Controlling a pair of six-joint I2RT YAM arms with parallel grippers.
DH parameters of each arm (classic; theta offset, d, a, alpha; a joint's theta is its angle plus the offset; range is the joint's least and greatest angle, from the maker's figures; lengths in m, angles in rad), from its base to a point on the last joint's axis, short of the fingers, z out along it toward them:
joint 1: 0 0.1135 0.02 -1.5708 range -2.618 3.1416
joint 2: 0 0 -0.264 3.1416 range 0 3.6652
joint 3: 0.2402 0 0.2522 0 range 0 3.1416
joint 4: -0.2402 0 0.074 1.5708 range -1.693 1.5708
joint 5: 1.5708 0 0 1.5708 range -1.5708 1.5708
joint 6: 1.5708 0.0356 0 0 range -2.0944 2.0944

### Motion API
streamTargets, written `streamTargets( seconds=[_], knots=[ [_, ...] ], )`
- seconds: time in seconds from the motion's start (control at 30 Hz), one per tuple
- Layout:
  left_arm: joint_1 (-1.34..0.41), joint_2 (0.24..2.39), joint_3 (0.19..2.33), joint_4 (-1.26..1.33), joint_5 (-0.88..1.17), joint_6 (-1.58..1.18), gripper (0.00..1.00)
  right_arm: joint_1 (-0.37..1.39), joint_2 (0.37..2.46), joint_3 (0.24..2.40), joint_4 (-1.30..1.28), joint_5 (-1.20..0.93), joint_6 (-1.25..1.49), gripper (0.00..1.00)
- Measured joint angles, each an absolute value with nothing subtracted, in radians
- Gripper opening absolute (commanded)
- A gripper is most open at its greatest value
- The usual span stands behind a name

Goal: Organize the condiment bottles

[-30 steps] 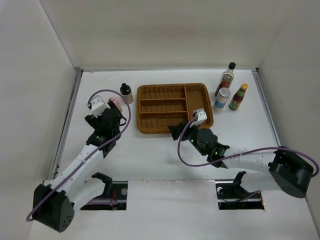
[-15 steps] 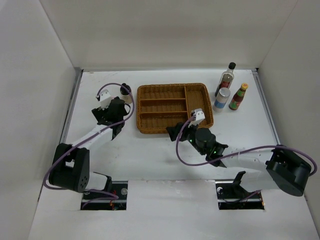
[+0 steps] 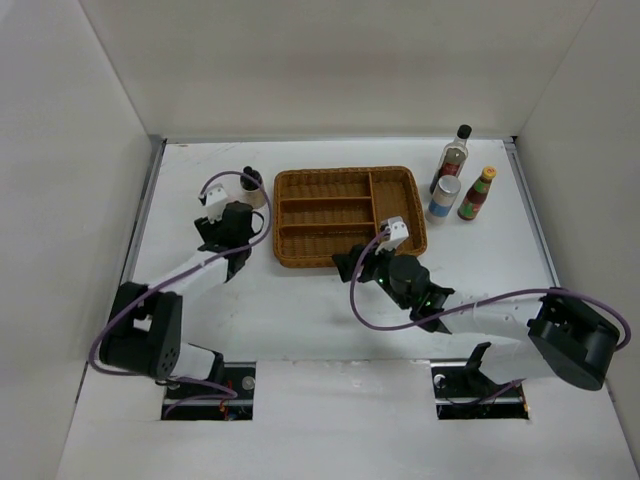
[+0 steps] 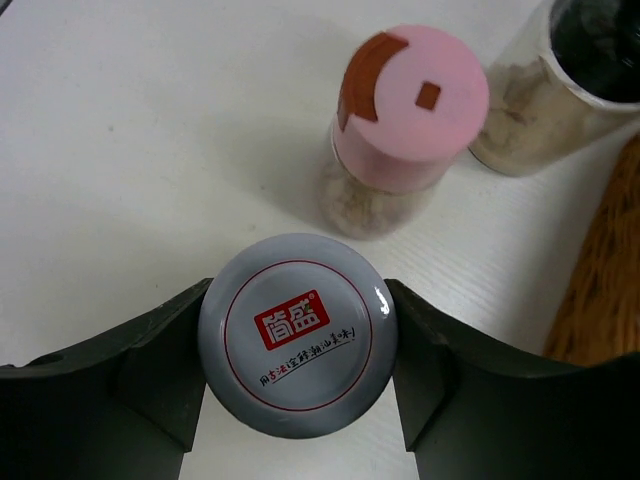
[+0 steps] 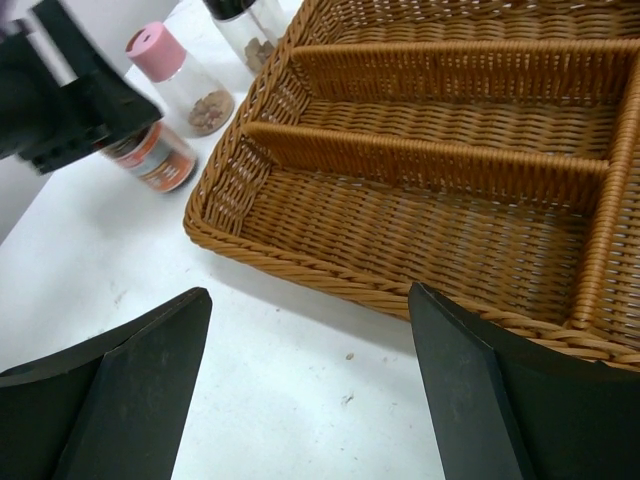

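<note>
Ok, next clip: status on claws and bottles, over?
Left claw shut on grey-lidded jar. Right claw open, empty, by wicker basket near rim. Pink-lidded jar close beside, not touching.

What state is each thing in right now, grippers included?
left gripper: shut on the grey-lidded jar.
grey-lidded jar: gripped, lid on.
pink-lidded jar: upright, capped, free.
short black-capped bottle: upright, capped.
tall clear bottle: upright, capped.
blue-white can: upright, lid on.
red sauce bottle: upright, capped.
basket: all compartments empty.
right gripper: open, empty.
</note>
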State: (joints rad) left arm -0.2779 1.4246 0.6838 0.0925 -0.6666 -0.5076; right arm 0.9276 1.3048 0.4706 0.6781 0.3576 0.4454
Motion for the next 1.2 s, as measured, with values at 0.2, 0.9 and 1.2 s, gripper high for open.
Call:
streamTargets(
  seconds=[0.2, 0.9, 1.2],
  knots=[
    [-0.434, 1.205, 0.678, 0.017, -0.718, -0.493, 0.35, 0.905, 1.303, 0.471, 0.678, 0.358, 0.453, 0.85],
    [-0.485, 1.983, 1.417, 0.183, -0.503, -0.400, 0.35, 0.870, 1.270, 0.470, 0.658, 0.358, 0.469, 0.86],
    [-0.485, 2.034, 1.417, 0.182, -0.492, -0.396, 0.47, 0.861, 1.271, 0.470, 0.655, 0.358, 0.469, 0.89]
  ],
)
